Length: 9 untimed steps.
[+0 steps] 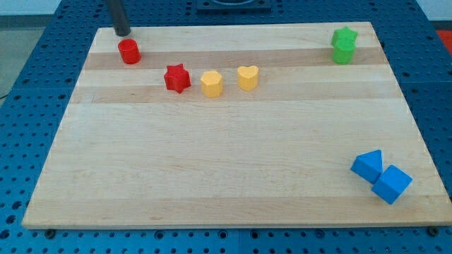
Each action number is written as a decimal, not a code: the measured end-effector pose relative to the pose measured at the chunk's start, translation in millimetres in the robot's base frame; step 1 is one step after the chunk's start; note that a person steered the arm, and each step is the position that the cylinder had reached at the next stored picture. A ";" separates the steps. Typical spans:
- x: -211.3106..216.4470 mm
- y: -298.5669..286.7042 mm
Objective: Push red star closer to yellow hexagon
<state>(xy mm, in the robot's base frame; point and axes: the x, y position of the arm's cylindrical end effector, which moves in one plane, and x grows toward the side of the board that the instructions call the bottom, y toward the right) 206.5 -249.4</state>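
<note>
Camera view shows you my tip (pixel 123 32) at the table's (pixel 226 176) top-left corner, just above the red cylinder (pixel 129 51). No fingers exist on this rod, so nothing is held. You'll find the red star (pixel 177 77) just left of the yellow hexagon (pixel 211 83), apart from it, with a yellow heart (pixel 247 77) further right. Green blocks (pixel 344 45) sit top right, two blue blocks (pixel 381 176) bottom right.

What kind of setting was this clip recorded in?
Probably a robotics lab bench: a pale wooden board on a blue perforated table, small coloured plastic blocks such as the red star, and my tip beside the red cylinder.
</note>
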 end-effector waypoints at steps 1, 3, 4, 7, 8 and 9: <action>44.7 -3.9; 93.7 -4.0; 156.1 29.3; 180.3 131.6; 180.3 132.0; 180.3 132.0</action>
<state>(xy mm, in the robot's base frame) 386.8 -117.4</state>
